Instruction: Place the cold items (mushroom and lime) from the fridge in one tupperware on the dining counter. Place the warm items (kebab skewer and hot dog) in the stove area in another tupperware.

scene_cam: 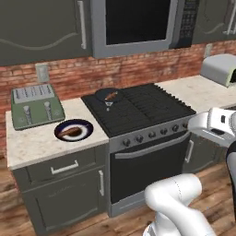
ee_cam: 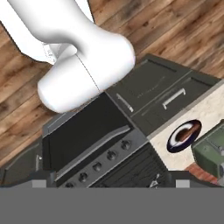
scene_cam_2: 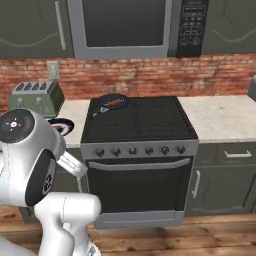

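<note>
Green toaster (scene_cam: 36, 107), dark plate (scene_cam: 73, 130) with white centre, seemingly brown hot dog (scene_cam: 71, 132).

A pale speckled stone counter (scene_cam: 32, 143) runs left of the black gas stove (scene_cam: 143, 110). On it a sage-green four-slot toaster (scene_cam: 36, 106) sits at the back by the brick wall. Just in front of it, towards the stove, rests a dark round plate (scene_cam: 73, 130) carrying a brown sausage-like hot dog (scene_cam: 70, 132). On the stove's rear left burner sits a small dark frying pan (scene_cam: 107, 95) holding a reddish-brown kebab skewer (scene_cam: 110, 96). Right of the stove, more pale counter (scene_cam_2: 220, 117) continues.
</note>
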Controlling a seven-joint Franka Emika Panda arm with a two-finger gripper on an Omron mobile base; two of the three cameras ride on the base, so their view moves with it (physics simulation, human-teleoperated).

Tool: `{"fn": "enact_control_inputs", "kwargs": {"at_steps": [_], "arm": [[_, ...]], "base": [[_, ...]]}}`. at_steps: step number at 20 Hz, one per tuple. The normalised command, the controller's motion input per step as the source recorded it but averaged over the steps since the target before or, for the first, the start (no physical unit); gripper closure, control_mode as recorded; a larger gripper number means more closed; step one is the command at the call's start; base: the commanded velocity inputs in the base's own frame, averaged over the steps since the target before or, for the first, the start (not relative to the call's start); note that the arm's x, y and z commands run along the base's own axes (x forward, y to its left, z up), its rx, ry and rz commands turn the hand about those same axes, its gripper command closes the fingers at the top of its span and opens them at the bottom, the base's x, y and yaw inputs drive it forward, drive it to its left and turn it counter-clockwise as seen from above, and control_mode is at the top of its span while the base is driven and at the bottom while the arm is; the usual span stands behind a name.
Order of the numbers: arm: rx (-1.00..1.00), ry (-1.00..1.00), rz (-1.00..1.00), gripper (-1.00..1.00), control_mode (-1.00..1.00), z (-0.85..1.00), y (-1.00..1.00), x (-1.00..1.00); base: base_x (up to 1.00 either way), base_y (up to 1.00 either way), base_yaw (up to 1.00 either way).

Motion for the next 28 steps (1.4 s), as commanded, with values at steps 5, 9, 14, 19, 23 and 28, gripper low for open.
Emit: {"fn": "enact_control_inputs", "kwargs": {"at_steps": [5, 9, 14, 19, 23, 28], "arm": [[0.00, 0.00, 0.00, -1.00, 1.00, 0.00, 0.00, 0.00], [0.00, 0.00, 0.00, -1.00, 1.00, 0.00, 0.00, 0.00], [0.00, 0.00, 0.00, -1.00, 1.00, 0.00, 0.00, 0.00], [-0.21, 0.12, 0.01, -1.00, -1.00, -0.25, 0.16, 0.18], [-0.30, 0.18, 0.12, -1.00, -1.00, -0.39, 0.16, 0.59], [-0.01, -0.03, 0.19, -1.00, -1.00, -0.24, 0.00, 0.76]], "base": [[0.88, 0.36, 0.00], [0.72, 0.37, 0.00], [0.45, 0.31, 0.00], [0.06, 0.06, 0.00], [0.00, 0.00, 0.00], [0.00, 0.00, 0.00]]}}
